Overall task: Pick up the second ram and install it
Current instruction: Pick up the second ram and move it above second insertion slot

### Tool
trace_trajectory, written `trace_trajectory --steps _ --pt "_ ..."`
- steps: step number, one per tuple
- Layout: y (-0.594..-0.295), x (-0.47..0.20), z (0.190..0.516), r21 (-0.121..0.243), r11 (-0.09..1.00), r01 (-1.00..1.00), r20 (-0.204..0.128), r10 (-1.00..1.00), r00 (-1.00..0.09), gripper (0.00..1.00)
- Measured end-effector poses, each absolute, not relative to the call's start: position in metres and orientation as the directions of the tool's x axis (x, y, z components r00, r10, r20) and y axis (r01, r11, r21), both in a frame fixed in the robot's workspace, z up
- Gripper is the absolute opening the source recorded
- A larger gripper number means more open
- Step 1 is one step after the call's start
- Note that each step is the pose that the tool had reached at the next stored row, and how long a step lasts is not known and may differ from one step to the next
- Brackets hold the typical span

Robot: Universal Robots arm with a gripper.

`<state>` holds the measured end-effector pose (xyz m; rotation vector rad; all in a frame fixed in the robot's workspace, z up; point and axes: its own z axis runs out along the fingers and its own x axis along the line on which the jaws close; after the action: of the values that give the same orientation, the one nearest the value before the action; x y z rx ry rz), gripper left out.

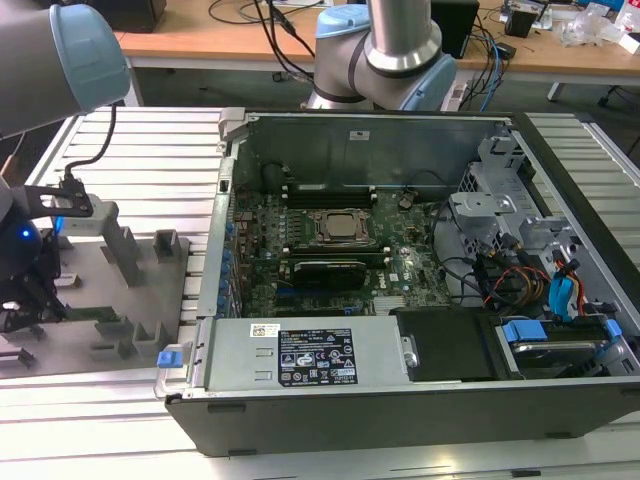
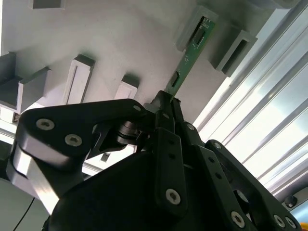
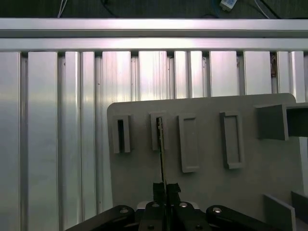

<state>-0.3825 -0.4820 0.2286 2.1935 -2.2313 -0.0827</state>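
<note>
The second ram (image 2: 190, 55) is a thin green strip. Its far end sits in a slotted grey block on the grey fixture plate (image 2: 120, 38). My gripper (image 2: 166, 102) is shut on the strip's near end. In the first wrist view the ram (image 3: 161, 144) appears edge-on, running from my gripper (image 3: 166, 185) up into the second slot of the plate (image 3: 207, 192). In the exterior view my gripper (image 1: 35, 305) is low over the plate (image 1: 150, 290) at the exterior view's left, with the green ram (image 1: 100, 312) beside it.
The open computer case (image 1: 560, 400) lies to the exterior view's right of the plate, with its green motherboard (image 1: 400, 270) exposed and cables at its far end. Several upright grey blocks (image 1: 125, 255) stand on the plate. Ribbed aluminium table (image 3: 57, 120) surrounds it.
</note>
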Motion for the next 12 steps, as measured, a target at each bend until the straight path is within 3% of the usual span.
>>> trace_trajectory --steps 12 --pt "-0.482 -0.382 0.246 0.046 0.016 -0.999 -0.029 -0.999 -0.018 0.14"
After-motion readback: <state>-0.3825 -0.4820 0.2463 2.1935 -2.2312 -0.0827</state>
